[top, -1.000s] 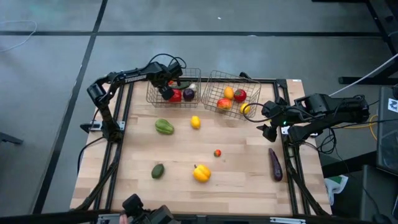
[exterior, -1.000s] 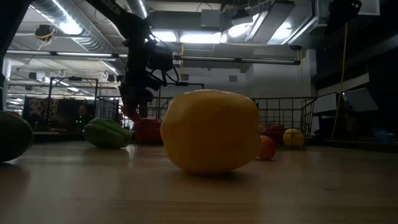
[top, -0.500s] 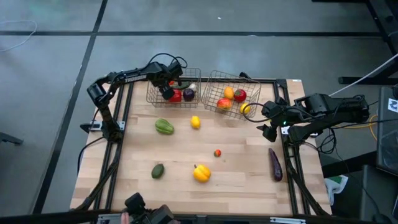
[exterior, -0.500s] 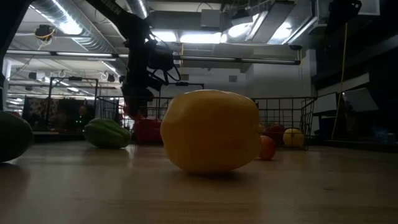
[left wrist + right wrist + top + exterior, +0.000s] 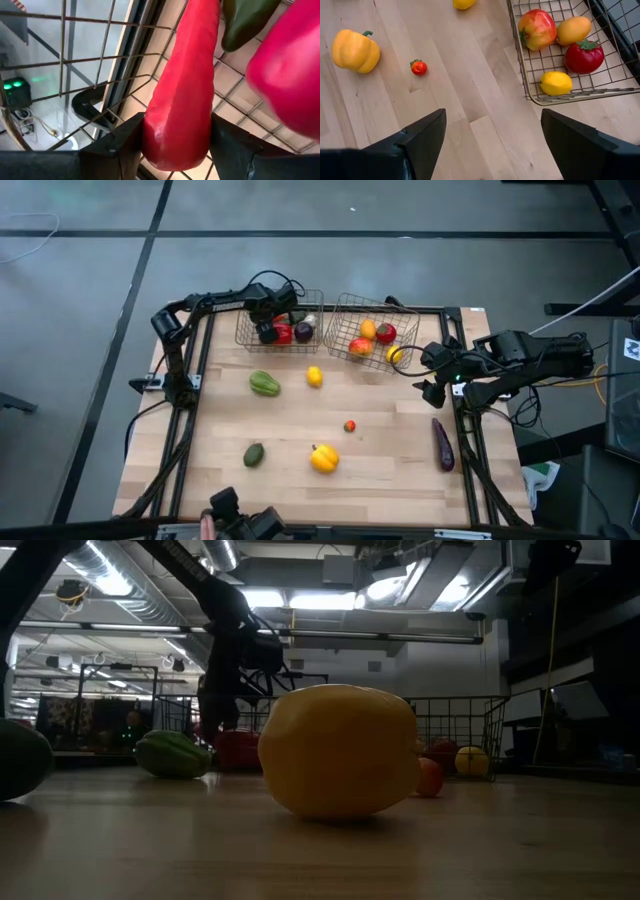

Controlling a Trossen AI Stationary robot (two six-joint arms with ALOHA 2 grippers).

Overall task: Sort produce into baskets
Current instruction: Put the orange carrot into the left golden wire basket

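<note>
Gripping a long red pepper [image 5: 182,85] in the left end effector [image 5: 266,330] inside the left basket [image 5: 243,338], long axis running away between the fingers [image 5: 117,145]; shifting since a second ago, elbow now nearer the counter [image 5: 300,410]; showing that grip in the left wrist view only; hovering beside the right basket [image 5: 345,355], right end effector [image 5: 428,375] spread, empty
</note>
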